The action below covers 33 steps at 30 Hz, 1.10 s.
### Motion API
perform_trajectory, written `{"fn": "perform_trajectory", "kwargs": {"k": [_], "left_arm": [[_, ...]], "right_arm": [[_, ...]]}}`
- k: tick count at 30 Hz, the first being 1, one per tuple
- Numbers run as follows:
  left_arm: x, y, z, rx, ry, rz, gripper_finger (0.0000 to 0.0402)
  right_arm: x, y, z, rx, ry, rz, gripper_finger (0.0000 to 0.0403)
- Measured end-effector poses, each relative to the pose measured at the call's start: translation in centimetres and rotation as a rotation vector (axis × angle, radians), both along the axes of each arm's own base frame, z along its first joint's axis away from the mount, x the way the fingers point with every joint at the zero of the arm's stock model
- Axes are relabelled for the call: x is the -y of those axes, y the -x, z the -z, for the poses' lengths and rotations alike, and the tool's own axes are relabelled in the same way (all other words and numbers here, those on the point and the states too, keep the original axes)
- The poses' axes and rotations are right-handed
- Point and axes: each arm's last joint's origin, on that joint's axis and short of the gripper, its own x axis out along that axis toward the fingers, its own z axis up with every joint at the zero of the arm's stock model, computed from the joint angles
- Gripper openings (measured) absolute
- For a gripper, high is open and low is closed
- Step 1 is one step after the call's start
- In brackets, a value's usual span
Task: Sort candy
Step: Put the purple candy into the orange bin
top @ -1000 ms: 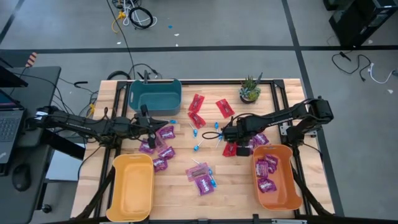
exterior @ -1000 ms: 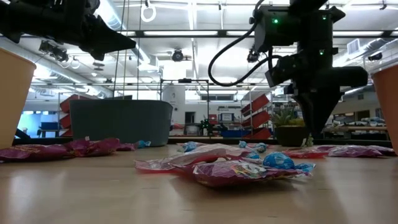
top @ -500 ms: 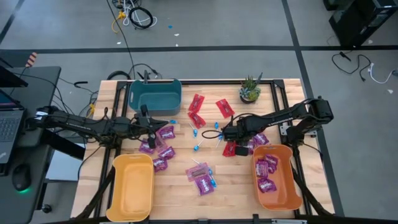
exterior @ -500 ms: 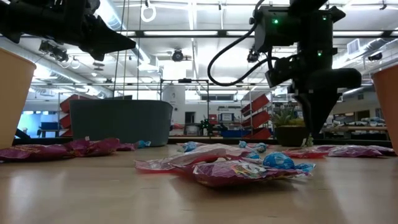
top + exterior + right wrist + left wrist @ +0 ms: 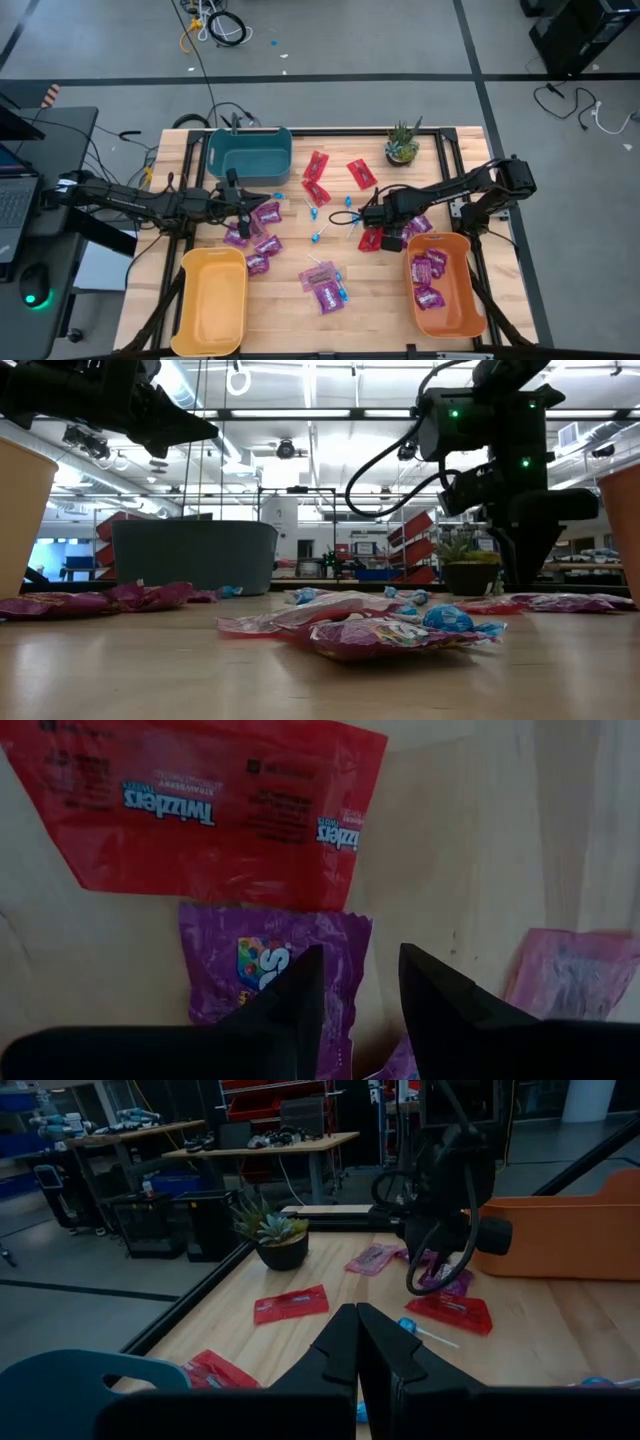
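Note:
Candy lies scattered on the wooden table: red packets [image 5: 316,165], purple packets [image 5: 262,215] and blue lollipops [image 5: 318,235]. My right gripper [image 5: 360,952] points straight down, open, just above a purple packet [image 5: 265,970] that lies flat beside a red packet [image 5: 200,810]. Its fingers stand over the packet's edge, with nothing between them. In the high view this gripper [image 5: 383,222] is right of centre. My left gripper [image 5: 357,1312] is shut on nothing and held level above the table's left half [image 5: 247,205].
A teal bin [image 5: 250,150] stands at the far left, a yellow bin [image 5: 212,300] at the near left. An orange bin [image 5: 440,285] at the near right holds purple packets. A potted plant [image 5: 402,145] stands at the far right. More candy is piled near the centre front [image 5: 325,285].
My right gripper has rolled a little about its downward line above the packets. The candy has kept its place.

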Motion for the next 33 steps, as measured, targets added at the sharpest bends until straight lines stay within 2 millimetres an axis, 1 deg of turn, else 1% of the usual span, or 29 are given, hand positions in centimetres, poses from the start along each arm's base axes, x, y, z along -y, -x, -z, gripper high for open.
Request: {"fn": "perform_trajectory", "kwargs": {"k": [6, 14, 33], "left_arm": [[0.0, 0.0, 0.03, -0.003, 0.0, 0.0, 0.0006], [0.0, 0.0, 0.04, -0.004, -0.002, 0.0, 0.0006], [-0.01, 0.0, 0.04, -0.005, -0.005, 0.0, 0.0006]], "right_arm": [[-0.01, 0.31, 0.61, -0.002, -0.01, -0.001, 0.0117], [0.02, -0.04, 0.62, 0.034, -0.012, 0.001, 0.0117], [0.07, -0.11, 0.62, 0.044, -0.025, 0.042, 0.0119]]}}
